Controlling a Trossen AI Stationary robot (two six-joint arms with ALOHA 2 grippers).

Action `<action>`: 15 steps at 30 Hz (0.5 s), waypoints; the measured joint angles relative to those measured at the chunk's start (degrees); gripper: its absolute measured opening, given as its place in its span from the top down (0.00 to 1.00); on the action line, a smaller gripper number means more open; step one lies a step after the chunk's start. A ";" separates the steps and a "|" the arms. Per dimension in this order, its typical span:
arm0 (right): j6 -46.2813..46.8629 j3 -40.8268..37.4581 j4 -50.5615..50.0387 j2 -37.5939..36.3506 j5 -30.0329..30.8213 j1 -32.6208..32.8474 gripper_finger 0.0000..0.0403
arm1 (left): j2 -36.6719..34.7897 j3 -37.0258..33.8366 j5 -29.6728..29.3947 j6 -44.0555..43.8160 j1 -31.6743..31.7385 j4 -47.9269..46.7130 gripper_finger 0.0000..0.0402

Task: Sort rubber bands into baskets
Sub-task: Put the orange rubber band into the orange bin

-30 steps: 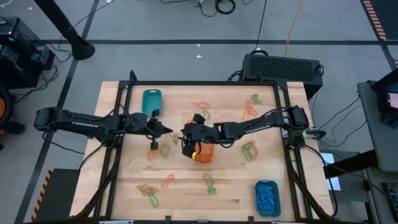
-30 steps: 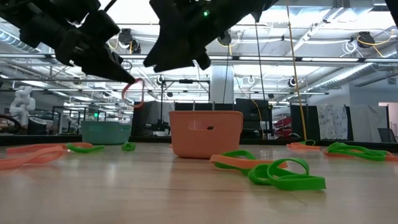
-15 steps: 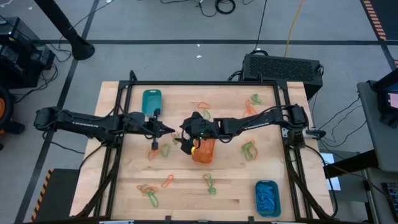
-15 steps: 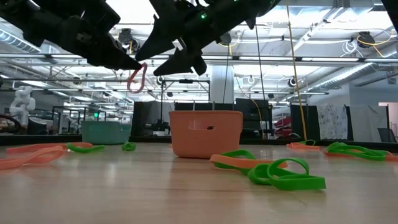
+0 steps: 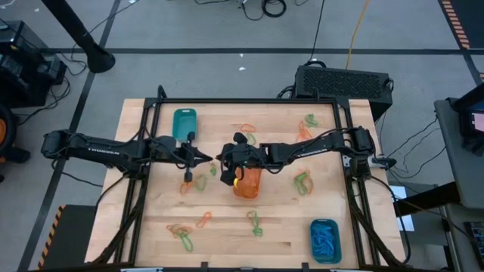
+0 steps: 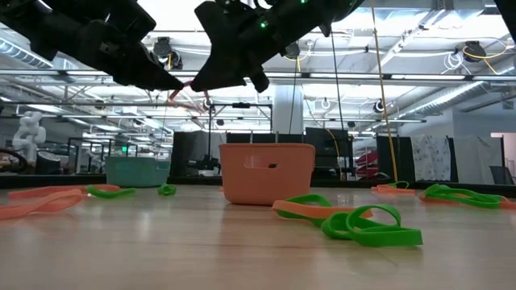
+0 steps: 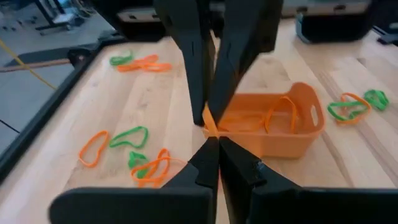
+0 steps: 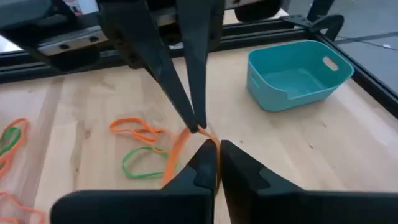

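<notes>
An orange rubber band (image 6: 187, 100) hangs in the air between my two grippers, which meet tip to tip over the table's middle. My left gripper (image 5: 209, 159) and my right gripper (image 5: 221, 162) are both shut on it. Just right of them, below, stands the orange basket (image 5: 248, 183) with orange bands inside. One teal basket (image 5: 184, 123) stands at the far left. Another teal basket (image 5: 325, 240), holding blue bands, is at the near right. Loose orange and green rubber bands (image 5: 184, 236) lie scattered on the wood. My left gripper pinches one end of the orange band (image 7: 211, 129) between its fingertips, coming from the table's left and slanting a little down. The band is lifted clear of the table. My right gripper pinches the same band's other end (image 8: 200, 132) at its fingertips, coming from the table's right, slanting down. A slack length of band (image 8: 177, 154) droops below the two tips.
More band clusters lie at the far right (image 5: 305, 128), the right (image 5: 303, 181), the near middle (image 5: 255, 222) and under the left arm (image 5: 193, 183). A black frame rail (image 5: 344, 143) borders the table's sides.
My right gripper stood open beside the left gripper's tip and has shut on the orange band. The band, which hung as a loop below my left gripper, is now caught between both tips and lies nearly level.
</notes>
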 joint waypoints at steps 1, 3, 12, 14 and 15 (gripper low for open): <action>-0.05 0.00 0.01 0.00 -0.03 0.02 0.97 | 0.00 0.00 0.51 0.01 0.00 -0.67 0.94; -0.14 0.00 -0.05 -0.06 -0.03 0.03 0.99 | 0.02 0.00 0.95 0.03 0.00 -1.96 0.89; 2.86 0.02 -12.77 -4.22 0.04 1.21 1.00 | 0.10 -1.94 1.30 -0.19 0.00 -2.51 0.61; 5.15 0.02 -18.08 -5.51 -0.13 1.83 1.00 | 0.82 -2.23 1.28 -0.23 0.00 -2.43 0.56; 6.28 0.02 -20.94 -6.12 -0.14 2.19 1.00 | 1.13 -2.32 1.26 -0.23 0.00 -2.55 0.54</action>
